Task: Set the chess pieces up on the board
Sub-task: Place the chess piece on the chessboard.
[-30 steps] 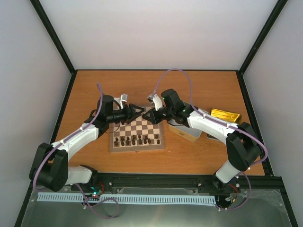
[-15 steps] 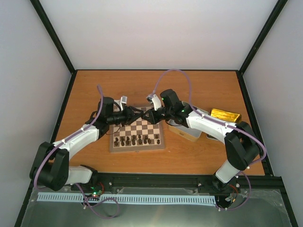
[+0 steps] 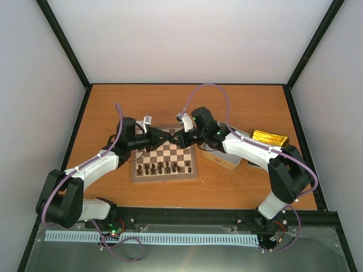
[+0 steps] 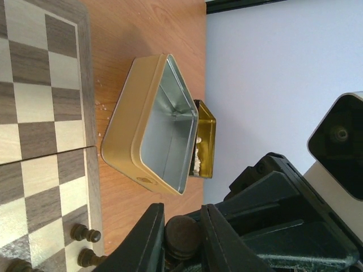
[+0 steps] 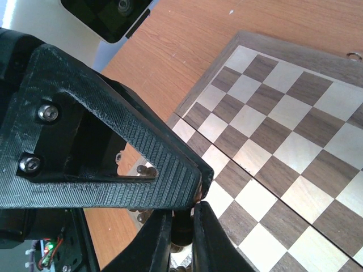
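Note:
Over the far edge of the board my two grippers meet tip to tip. One dark brown chess piece sits between the fingers of my left gripper, which press on both sides of it. My right gripper is shut on the same dark piece, with a left fingertip lying right over its fingertips. In the top view the left gripper and right gripper touch and hide the piece. Several dark pieces stand in rows on the board's near side.
An open tin, gold outside and bare silver inside, lies right of the board. Behind it a gold tin holds cream pieces. In the top view these are the pale tin and gold tin.
The left gripper's fingers have closed onto the dark piece held by the right gripper. Both arms shifted only slightly toward each other.

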Available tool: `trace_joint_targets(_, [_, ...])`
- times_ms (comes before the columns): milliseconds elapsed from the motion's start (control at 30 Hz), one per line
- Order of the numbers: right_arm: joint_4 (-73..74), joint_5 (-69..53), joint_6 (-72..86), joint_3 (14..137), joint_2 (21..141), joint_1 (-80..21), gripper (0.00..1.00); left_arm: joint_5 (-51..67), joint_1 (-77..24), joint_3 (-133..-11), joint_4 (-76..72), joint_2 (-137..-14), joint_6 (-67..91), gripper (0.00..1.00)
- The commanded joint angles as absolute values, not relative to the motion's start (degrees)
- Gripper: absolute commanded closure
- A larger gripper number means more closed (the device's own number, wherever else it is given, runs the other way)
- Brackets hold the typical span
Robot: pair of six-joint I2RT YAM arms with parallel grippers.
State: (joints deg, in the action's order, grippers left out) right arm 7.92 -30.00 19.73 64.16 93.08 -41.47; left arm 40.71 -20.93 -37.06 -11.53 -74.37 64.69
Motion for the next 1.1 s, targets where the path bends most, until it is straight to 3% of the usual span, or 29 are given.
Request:
trace_joint_targets(0, [5.2, -28.4, 23.2, 64.3, 91.9, -42.0, 0.9, 45.6, -20.9, -35.6, -17.5, -72.7, 71.8, 0.87])
trace_joint_targets(167, [-2.0, -28.4, 30.2, 59.1, 87.0, -42.0, 0.64, 44.5, -20.8, -35.6, -17.5, -69.3, 76.4, 0.87])
trace_joint_targets(267, [-7.6, -28.4, 35.4, 54.9, 84.1, -42.0, 0.57, 44.0, -20.8, -35.7, -17.9, -67.9, 79.8, 0.86])
trace_joint_targets(400, [-16.7, -29.5, 44.2, 50.5, 81.8, -42.1, 0.56, 44.1, -20.9, -35.4, -20.7, -66.8, 85.3, 0.86])
trace_joint_targets(600, [-25.3, -29.5, 52.4, 48.5, 81.9, -42.7, 0.58, 43.0, -20.9, -36.1, -22.8, -65.6, 90.7, 0.86])
trace_joint_targets(800, [-30.7, -26.7, 57.6, 46.7, 82.8, -43.4, 0.8, 42.0, -20.9, -36.3, -23.7, -65.0, 92.8, 0.86])
trace_joint_targets(1067, [-30.4, -26.8, 60.1, 47.4, 83.7, -43.9, 0.93, 40.7, -20.8, -35.4, -23.4, -64.5, 92.9, 0.85])
